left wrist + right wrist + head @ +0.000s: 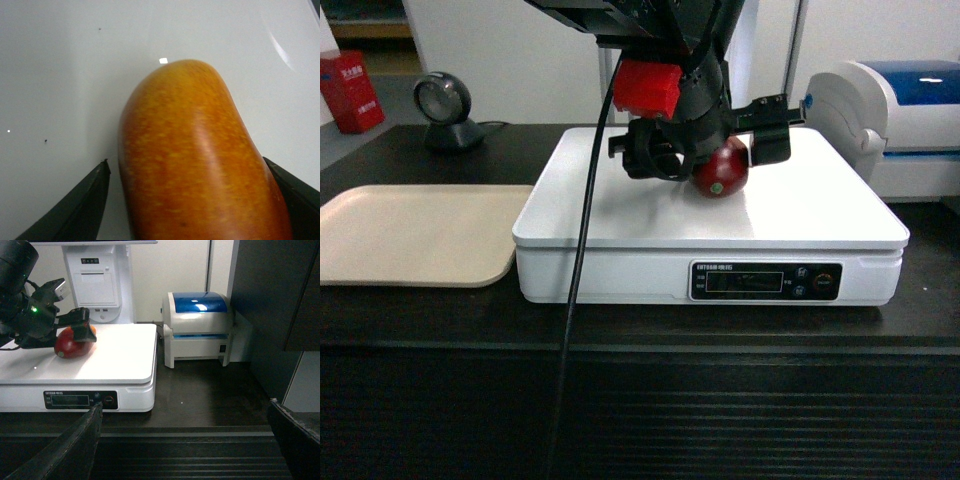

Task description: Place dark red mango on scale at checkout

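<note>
Two fingers of my left gripper [715, 150] straddled the dark red mango [722, 168], resting on the scale [800, 205]; its long axis ran between them; grip uncertain.

Mangoes: I see one dark red mango [722, 170].
Scales: one white scale [800, 215].
Screens on the scale: one black display panel [766, 281].
Trays: one beige tray [415, 235].
Printers: one white-and-blue printer [895, 120].
Scanners: one round black scanner [445, 110] on a stand.
Red boxes: one red box [350, 92], far back on the left.
Surfaces: one black surface [410, 315] with a ribbed front.
Hands: two. My left hand [705, 150] is one and my right hand [185, 440] is the other.
Fingers: two dark fingers [75, 445] on each hand.
</note>
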Motion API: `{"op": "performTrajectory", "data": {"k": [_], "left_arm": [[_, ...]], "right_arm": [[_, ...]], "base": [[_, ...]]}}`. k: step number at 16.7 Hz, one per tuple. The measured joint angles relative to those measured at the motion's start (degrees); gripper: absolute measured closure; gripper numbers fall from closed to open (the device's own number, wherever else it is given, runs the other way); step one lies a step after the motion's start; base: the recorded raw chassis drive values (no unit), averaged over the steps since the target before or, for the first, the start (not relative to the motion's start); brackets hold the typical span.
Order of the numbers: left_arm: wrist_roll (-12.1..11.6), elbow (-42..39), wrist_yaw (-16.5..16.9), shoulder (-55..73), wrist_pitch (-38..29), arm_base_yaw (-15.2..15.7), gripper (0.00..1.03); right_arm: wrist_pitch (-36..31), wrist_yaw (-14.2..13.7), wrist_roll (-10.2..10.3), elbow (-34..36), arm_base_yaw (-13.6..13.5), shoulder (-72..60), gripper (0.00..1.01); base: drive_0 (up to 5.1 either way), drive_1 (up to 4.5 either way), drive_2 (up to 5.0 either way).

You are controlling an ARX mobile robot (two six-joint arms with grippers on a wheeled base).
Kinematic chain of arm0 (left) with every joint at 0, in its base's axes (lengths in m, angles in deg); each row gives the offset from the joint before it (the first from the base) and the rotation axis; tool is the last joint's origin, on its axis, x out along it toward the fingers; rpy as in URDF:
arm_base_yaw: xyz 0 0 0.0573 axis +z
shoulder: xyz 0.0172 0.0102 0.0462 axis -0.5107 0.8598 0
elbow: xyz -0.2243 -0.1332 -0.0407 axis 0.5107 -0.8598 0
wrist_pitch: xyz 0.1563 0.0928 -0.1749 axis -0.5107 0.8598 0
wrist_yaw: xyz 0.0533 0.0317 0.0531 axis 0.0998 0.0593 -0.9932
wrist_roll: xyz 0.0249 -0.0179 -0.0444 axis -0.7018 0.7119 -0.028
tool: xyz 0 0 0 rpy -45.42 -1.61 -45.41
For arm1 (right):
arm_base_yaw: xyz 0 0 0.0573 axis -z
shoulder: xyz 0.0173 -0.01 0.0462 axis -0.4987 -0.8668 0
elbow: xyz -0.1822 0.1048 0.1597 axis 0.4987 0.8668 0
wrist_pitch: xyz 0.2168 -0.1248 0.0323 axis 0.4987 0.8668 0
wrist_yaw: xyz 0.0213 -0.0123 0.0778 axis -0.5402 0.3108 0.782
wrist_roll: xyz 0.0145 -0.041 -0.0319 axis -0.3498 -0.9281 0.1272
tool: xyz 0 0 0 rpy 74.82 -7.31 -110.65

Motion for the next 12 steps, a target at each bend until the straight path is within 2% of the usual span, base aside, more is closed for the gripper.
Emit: {"op": "performTrajectory", "data": {"k": [1, 2, 5, 7, 8, 9, 10, 11, 12], "left_arm": [[-0.44, -0.04, 0.07, -0.04, -1.03, 0.0, 0.05], [-1.22, -0.31, 0.07, -0.24, -1.38, 0.0, 0.03], [-3.26, -1.18, -0.48, -1.01, -3.65, -0.07, 0.05], [-6.95, -3.43, -0.31, -3.34, -6.84, -0.17, 0.05], [-9.88, -4.94, -0.37, -5.18, -9.03, -0.24, 0.05], [-15.1, -7.65, -2.47, -7.98, -14.36, -0.31, 0.05], [-20.63, -10.08, -1.42, -10.82, -17.86, 0.02, 0.05], [-24.87, -12.81, 0.61, -13.4, -21.09, 0.39, 0.05], [-27.82, -15.43, 3.8, -15.8, -22.62, 1.07, 0.05]], "right_arm": [[0.0, 0.0, 0.0, 0.0, 0.0, 0.0, 0.03], [0.0, 0.0, 0.0, 0.0, 0.0, 0.0, 0.03], [0.0, 0.0, 0.0, 0.0, 0.0, 0.0, 0.03], [0.0, 0.0, 0.0, 0.0, 0.0, 0.0, 0.03], [0.0, 0.0, 0.0, 0.0, 0.0, 0.0, 0.03], [0.0, 0.0, 0.0, 0.0, 0.0, 0.0, 0.03], [0.0, 0.0, 0.0, 0.0, 0.0, 0.02, 0.03], [0.0, 0.0, 0.0, 0.0, 0.0, 0.0, 0.03], [0.0, 0.0, 0.0, 0.0, 0.0, 0.0, 0.03]], "base": [[0.0, 0.0, 0.0], [0.0, 0.0, 0.0], [0.0, 0.0, 0.0], [0.0, 0.0, 0.0], [0.0, 0.0, 0.0], [0.0, 0.0, 0.0], [0.0, 0.0, 0.0], [0.0, 0.0, 0.0], [0.0, 0.0, 0.0]]}}
